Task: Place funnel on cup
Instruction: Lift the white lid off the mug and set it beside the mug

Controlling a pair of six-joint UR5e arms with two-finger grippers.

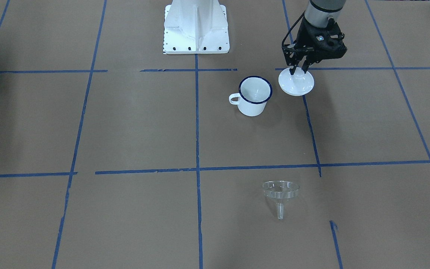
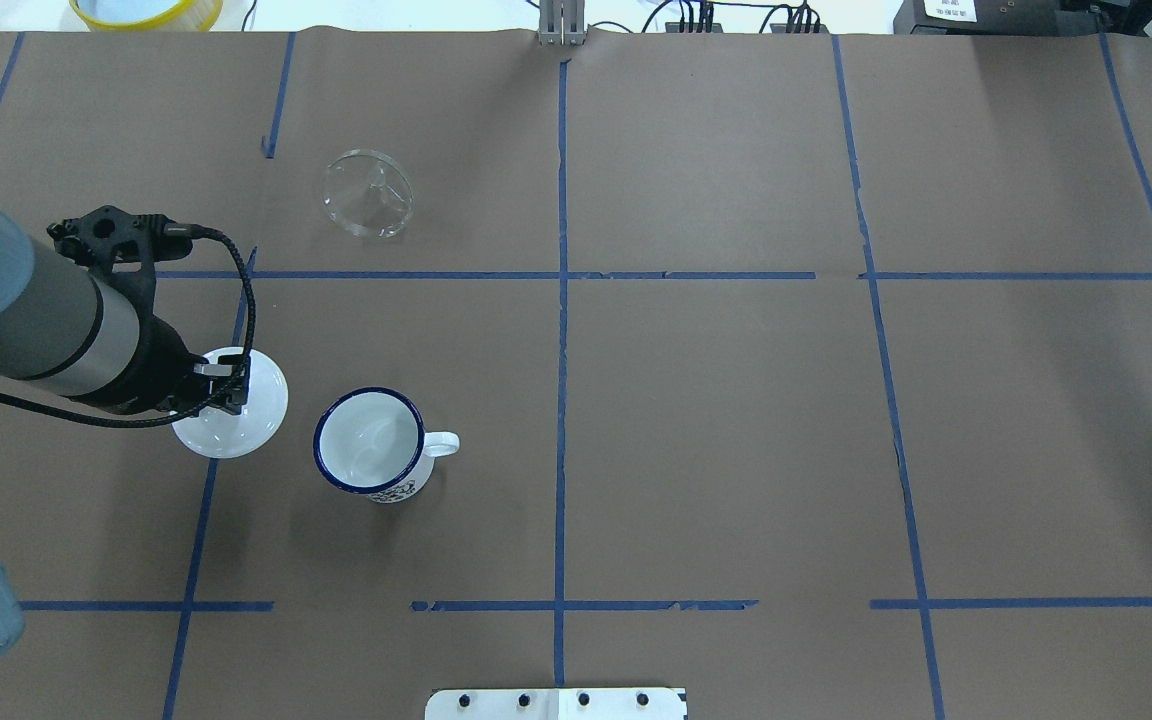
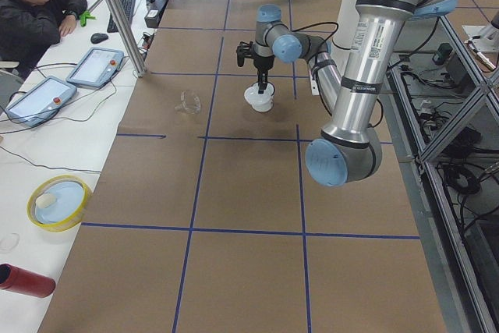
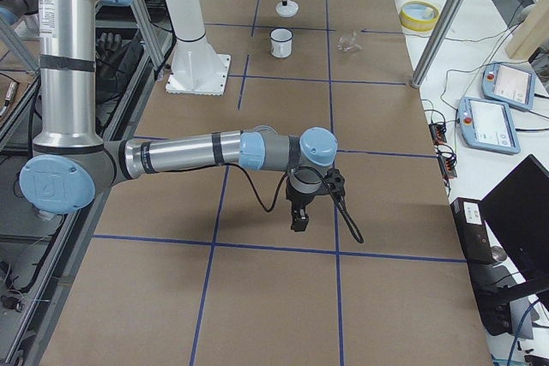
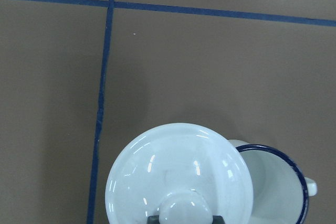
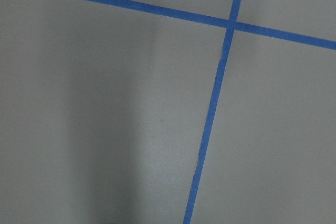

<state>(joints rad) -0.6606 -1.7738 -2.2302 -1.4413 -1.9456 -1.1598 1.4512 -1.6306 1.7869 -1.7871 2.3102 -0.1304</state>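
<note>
Funnel (image 1: 280, 192) lay tipped on its side on the far-left part of the surface (image 2: 716, 430), with the spout toward the far edge. It was untouched and well apart from everything else. Cup (image 1: 254, 93) stood upright nearer the robot with its mouth open and nothing in it. Its handle pointed to the robot's right.

Just left of the cup was the white lid (image 1: 296, 83). Left pincer (image 1: 299, 71) was closed on the lid's knob from above. The lid looked raised off the surface, not certain.

Right pincer (image 4: 298, 222) hung well above bare surface far to the right. It showed only in the right side view, so I could not tell whether it was open or closed.

Step in hand, by my read: parking the lid so the cup is free.
- Set it down flat, clear of the cup's left side.
- Release low so it does not tip or skid into the cup.
- Keep it off the straight path to the funnel.
- The funnel will likely need a rim grasp and turning spout-down.

View differences:
- Overhead showed a clear gap between lid and cup. The left wrist view had the lid overlapping the cup rim, which hinted at height.
- The front view showed the funnel's spout plainly. Overhead gave mostly the round bowl.
- The right wrist view gave only tape lines.
</note>
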